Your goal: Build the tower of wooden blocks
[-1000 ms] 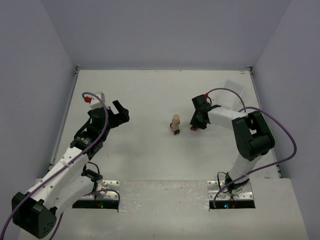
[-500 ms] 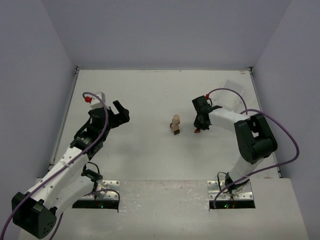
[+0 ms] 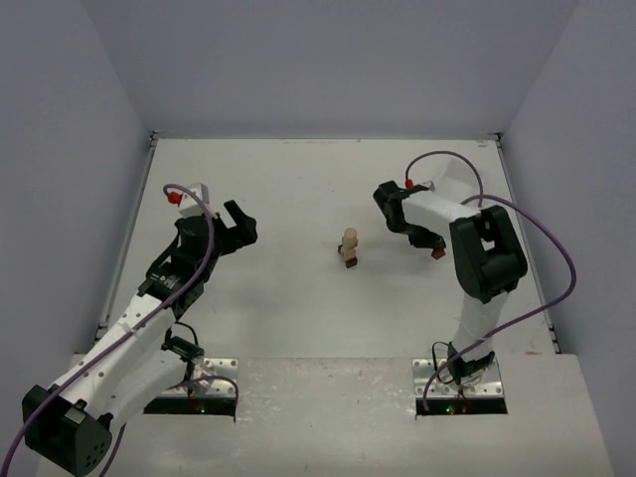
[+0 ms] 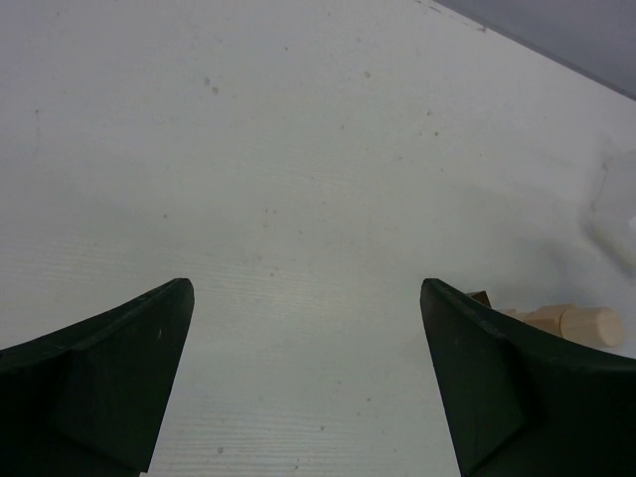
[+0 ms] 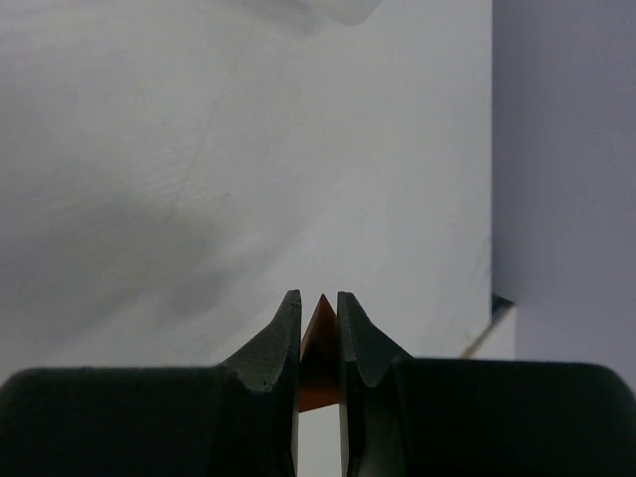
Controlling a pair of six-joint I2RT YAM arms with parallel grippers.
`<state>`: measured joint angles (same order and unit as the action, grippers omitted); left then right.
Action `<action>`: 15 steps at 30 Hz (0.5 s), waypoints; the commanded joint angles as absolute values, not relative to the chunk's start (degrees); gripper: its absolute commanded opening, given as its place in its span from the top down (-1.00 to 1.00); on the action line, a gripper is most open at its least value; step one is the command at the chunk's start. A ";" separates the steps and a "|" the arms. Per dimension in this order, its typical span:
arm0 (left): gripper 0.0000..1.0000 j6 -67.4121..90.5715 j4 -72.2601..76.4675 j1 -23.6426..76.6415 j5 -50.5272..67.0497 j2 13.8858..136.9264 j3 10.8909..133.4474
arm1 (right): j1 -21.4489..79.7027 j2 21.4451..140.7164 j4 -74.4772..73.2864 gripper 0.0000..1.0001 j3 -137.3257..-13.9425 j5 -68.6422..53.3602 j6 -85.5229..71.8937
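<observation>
Left pincer wide apart — right pincer tight on reddish wedge.

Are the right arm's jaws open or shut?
Shut. In the right wrist view the jaws pinch a small reddish-brown block between them, with no gap left.

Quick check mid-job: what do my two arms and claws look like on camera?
The left arm and right arm have white links with black joints. A purple cable loops along each, with a red tag near the wrist. The left claw and right claw each have two dark, wedge-shaped fingers.
</observation>
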<state>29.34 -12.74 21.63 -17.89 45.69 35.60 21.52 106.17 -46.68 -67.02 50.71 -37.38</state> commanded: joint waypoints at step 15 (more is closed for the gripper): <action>-0.91 28.30 -10.45 21.18 -18.54 45.18 35.86 | 21.54 125.07 -47.87 0.87 -81.21 49.71 -28.77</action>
